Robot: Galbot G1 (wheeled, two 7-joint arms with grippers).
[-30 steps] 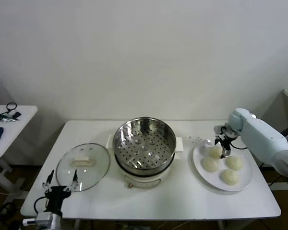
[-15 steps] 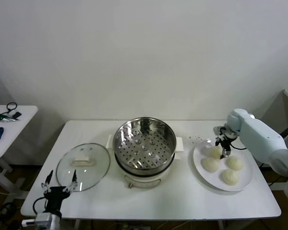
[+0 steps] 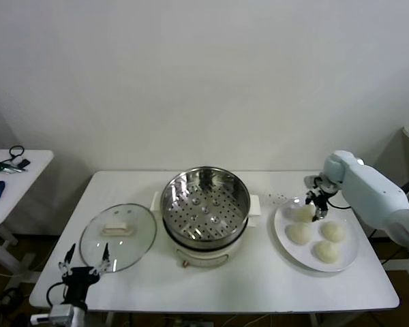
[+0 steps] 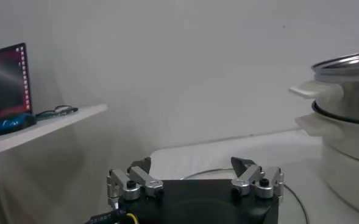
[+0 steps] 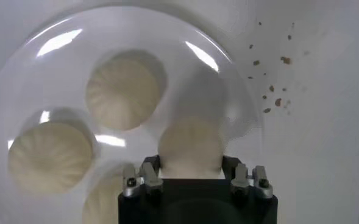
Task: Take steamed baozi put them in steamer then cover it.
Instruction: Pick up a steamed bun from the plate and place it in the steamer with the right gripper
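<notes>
Right gripper [image 3: 316,206] clenched on first bun [image 5: 191,146] at plate's [image 3: 283,235] far edge; steamer [image 3: 205,204] empty, lid [image 3: 118,236] off, left gripper [image 3: 84,265] idle, spread, near table's [image 3: 259,283] front-left corner.

left gripper [image 3: 84,261]: low, parked, jaws apart | right gripper [image 3: 315,206]: arm extended, clamped
</notes>
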